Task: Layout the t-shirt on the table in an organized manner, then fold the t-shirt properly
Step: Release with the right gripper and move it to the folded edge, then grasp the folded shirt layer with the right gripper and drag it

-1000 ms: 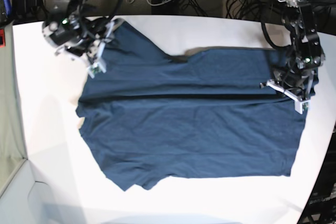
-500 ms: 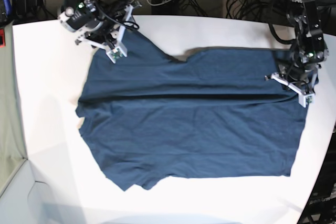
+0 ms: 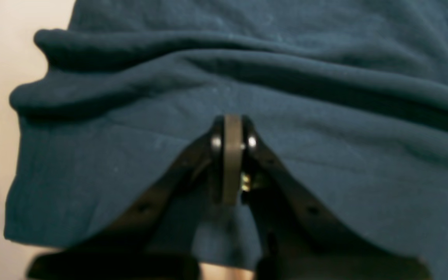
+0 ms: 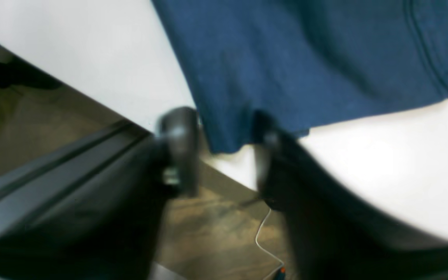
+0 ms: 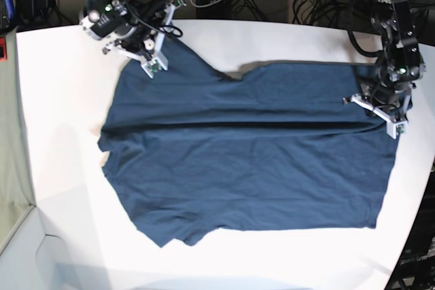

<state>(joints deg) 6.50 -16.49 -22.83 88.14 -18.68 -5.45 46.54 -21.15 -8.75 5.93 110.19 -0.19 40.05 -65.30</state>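
I am looking at the t-shirt (image 5: pixel 245 161) lying spread across the white desk (image 5: pixel 61 100), mostly flat, with a long crease running across its middle. The left gripper (image 3: pixel 231 132) is sitting at the shirt's edge on the base view's right; from its wrist camera I am seeing the jaws pressed fully together over rumpled navy cloth, but whether a fold of fabric is pinched between them I cannot tell, since the tips are blurred and blocking the contact point. The right gripper (image 4: pixel 224 136) is hovering at the far corner of the shirt near the desk's rim. Its jaws are standing apart, with a corner of the cloth lying between them; the view is smeared, so I cannot tell whether either fingertip is touching the fabric. Past that rim I am making out a brown floor and a thin pale cable (image 4: pixel 265 241), both out of focus.
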